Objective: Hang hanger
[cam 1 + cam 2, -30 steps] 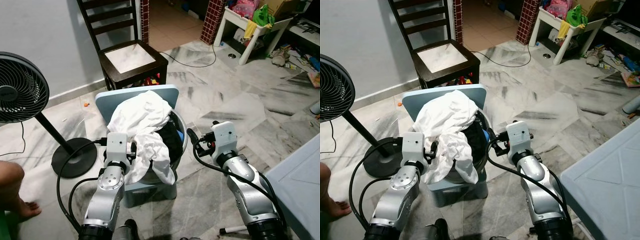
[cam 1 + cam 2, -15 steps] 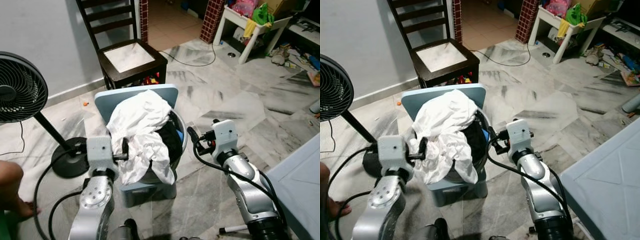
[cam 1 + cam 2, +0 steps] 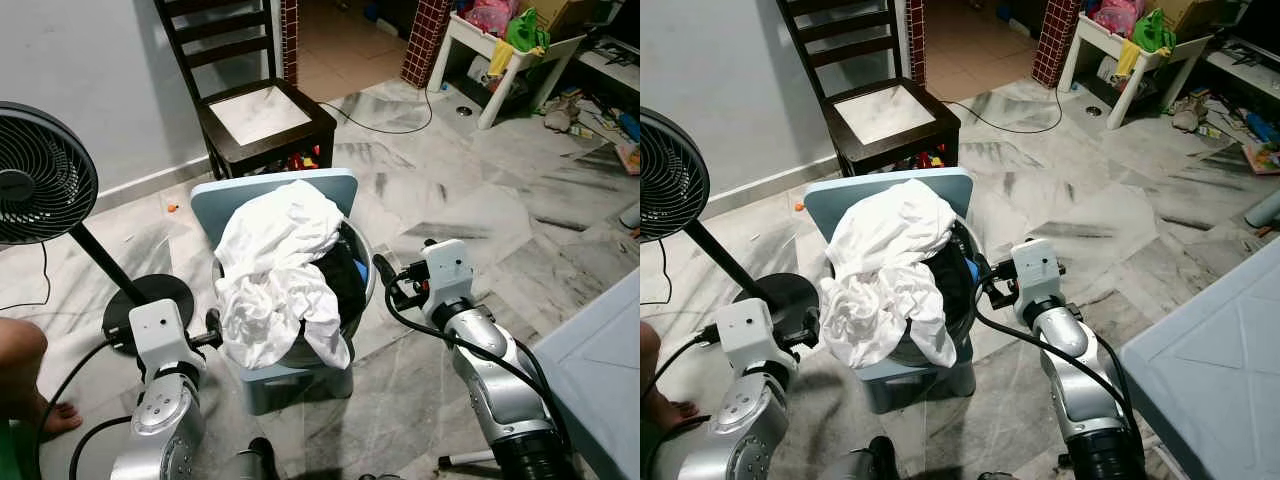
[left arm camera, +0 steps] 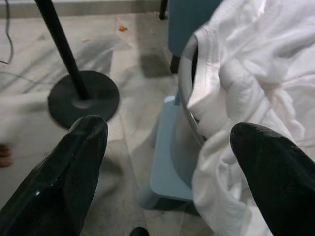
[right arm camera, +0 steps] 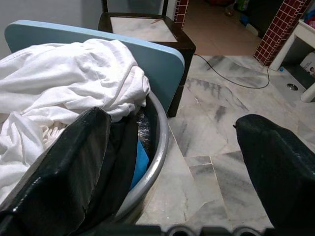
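Left eye view: left gripper (image 3: 213,327), jaws spread and empty, sits beside white garment (image 3: 278,265) heaped over grey basin (image 3: 962,300) on blue stool (image 3: 300,377). Right gripper (image 3: 384,272), jaws likewise spread, sits at the basin's far rim. No hanger can be made out; search the pile before gripping, probably lifting cloth aside.

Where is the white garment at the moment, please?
In the left eye view the white garment is heaped over the grey basin on the light-blue chair, between both hands.
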You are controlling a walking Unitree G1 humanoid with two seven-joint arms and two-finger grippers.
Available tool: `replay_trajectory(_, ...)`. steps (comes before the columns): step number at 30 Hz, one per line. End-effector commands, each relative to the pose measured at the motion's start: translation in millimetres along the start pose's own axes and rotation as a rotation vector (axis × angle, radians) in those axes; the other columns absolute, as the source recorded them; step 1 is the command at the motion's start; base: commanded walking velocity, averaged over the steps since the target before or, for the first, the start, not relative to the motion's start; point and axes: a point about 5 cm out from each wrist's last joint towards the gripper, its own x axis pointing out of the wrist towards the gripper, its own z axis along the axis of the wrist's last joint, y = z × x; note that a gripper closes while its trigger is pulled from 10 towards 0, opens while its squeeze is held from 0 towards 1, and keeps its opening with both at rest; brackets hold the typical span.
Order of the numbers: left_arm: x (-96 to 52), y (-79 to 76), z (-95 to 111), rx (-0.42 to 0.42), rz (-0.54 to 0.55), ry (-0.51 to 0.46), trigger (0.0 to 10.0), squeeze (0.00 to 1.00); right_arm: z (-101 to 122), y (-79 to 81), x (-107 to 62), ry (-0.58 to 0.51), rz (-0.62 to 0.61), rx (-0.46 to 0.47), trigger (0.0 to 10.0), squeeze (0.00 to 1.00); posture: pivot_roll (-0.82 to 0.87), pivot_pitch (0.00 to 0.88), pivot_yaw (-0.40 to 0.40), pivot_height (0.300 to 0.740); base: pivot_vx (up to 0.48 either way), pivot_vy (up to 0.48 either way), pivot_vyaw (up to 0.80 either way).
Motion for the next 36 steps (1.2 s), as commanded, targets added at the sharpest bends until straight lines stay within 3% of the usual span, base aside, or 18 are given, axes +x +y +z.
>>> replay_trajectory(1,-1.9,-22.1,-7.7,-0.089,-0.053,0.04,10.0,1.0,1.1,-4.6,-0.6,-0.005,-0.011,-0.005,10.0,0.0,0.03,0.18,-0.032,0.74,0.0,0.0,0.0)
replay_trajectory(8,16.0,-23.2,-7.8,-0.087,-0.086,0.048,10.0,1.0,1.2,-5.4,-2.1,-0.005,-0.013,-0.008,10.0,0.0,0.02,0.185,-0.032,0.74,0.0,0.0,0.0)
replay_trajectory(22,29.0,-25.6,-9.5,-0.05,-0.122,0.036,10.0,0.99,-0.8,-7.5,-7.1,0.006,-0.016,-0.015,10.0,0.0,0.0,0.199,-0.034,0.74,0.0,0.0,0.0)
replay_trajectory(23,30.2,-26.0,-8.6,-0.046,-0.126,0.032,10.0,0.89,-0.8,-7.6,-7.3,0.006,-0.015,-0.016,10.0,0.0,0.0,0.2,-0.035,0.74,0.0,0.0,0.0)
replay_trajectory(24,32.1,-27.0,-6.8,-0.041,-0.136,0.026,10.0,0.58,-0.7,-7.8,-7.7,0.007,-0.014,-0.017,10.0,0.0,0.0,0.201,-0.035,0.74,0.0,0.0,0.0)
replay_trajectory(25,33.2,-27.5,-6.1,-0.04,-0.139,0.024,10.0,0.0,-0.6,-8.1,-7.9,0.008,-0.014,-0.018,10.0,0.0,-0.01,0.202,-0.037,0.74,0.0,0.0,0.0)
replay_trajectory(36,47.0,-30.4,-8.6,-0.068,-0.168,0.045,10.0,0.0,0.0,-10.3,-10.8,0.013,-0.014,-0.027,10.0,0.0,-0.02,0.21,-0.041,0.74,0.0,0.0,0.0)
